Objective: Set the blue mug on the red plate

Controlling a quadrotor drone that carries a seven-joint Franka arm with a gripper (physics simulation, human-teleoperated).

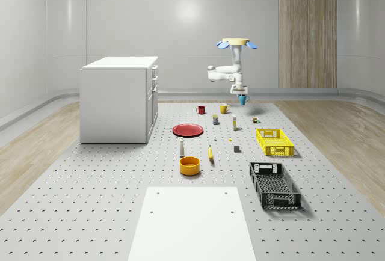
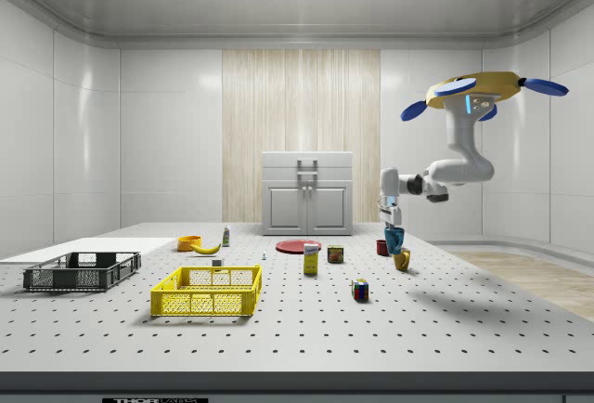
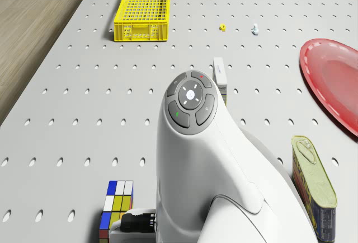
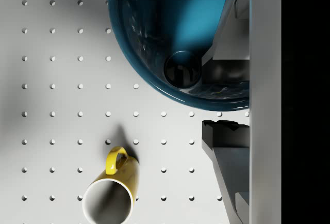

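**Blue mug held in the air, far end of the table**

The drone (image 1: 235, 42) hovers high above the far end of the pegboard table (image 1: 120, 189), its arm (image 1: 224, 71) bent down beneath it. The gripper (image 1: 240, 94) hangs at the arm's tip with the blue mug (image 1: 243, 99) caught in it, clear of the table. In the wrist view one finger (image 4: 229, 33) sits inside the mug's wall and the other (image 4: 227, 146) outside it, so the jaws are nearly closed, pinching the rim. The mug (image 4: 175, 33) hangs open side toward the wrist camera.

Just below it and a little to the side, the yellow mug (image 1: 224, 109) stands on the table; in the side view the blue mug (image 2: 394, 239) is just above it and the two seem almost to touch, though I cannot tell if they do.

The red plate (image 1: 188, 130) lies flat on the table, well apart from the held mug, toward the cabinet (image 1: 119, 98) and nearer the whole-scene camera. A red mug (image 1: 201, 110) stands between plate and far edge. A can (image 3: 313, 184), a colour cube (image 3: 116, 206) and a yellow crate (image 3: 144, 9) lie on the table under the drone's camera.
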